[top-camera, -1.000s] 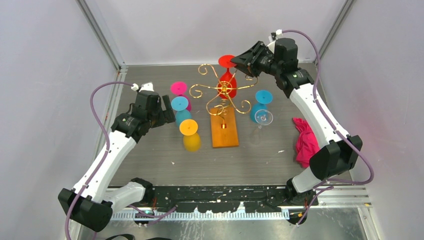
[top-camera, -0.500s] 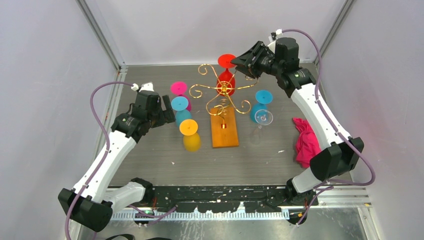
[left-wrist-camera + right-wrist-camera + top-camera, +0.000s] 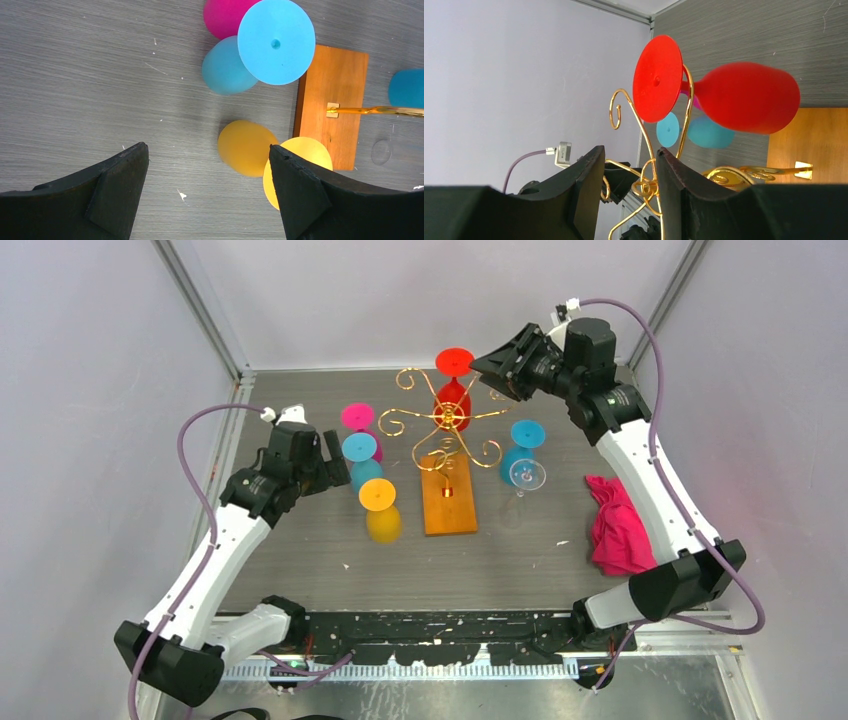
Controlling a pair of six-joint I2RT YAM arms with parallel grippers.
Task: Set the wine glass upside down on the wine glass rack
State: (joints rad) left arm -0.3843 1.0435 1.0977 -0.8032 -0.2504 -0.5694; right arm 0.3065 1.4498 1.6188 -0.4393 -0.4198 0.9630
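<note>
The red wine glass (image 3: 452, 400) hangs upside down, foot up, on a back arm of the gold wire rack (image 3: 462, 445), whose wooden base (image 3: 447, 505) lies mid-table. My right gripper (image 3: 483, 367) is open and empty, just right of the glass's foot and apart from it. In the right wrist view the red glass (image 3: 744, 102) sits in a gold loop (image 3: 689, 100) beyond my open right gripper (image 3: 630, 152). My left gripper (image 3: 335, 472) is open and empty, left of the blue glass (image 3: 362, 460); in the left wrist view the left gripper (image 3: 207, 147) is over bare table.
A pink glass (image 3: 358, 420) and a yellow glass (image 3: 380, 508) stand upside down left of the rack. Another blue glass (image 3: 522, 445) and a clear glass (image 3: 527, 475) stand to its right. A pink cloth (image 3: 612, 525) lies at the right edge. Walls close the back and sides.
My right gripper has drawn back to the right and slightly up from the red glass's foot. The red glass stays hanging on the rack. The left arm has not moved.
</note>
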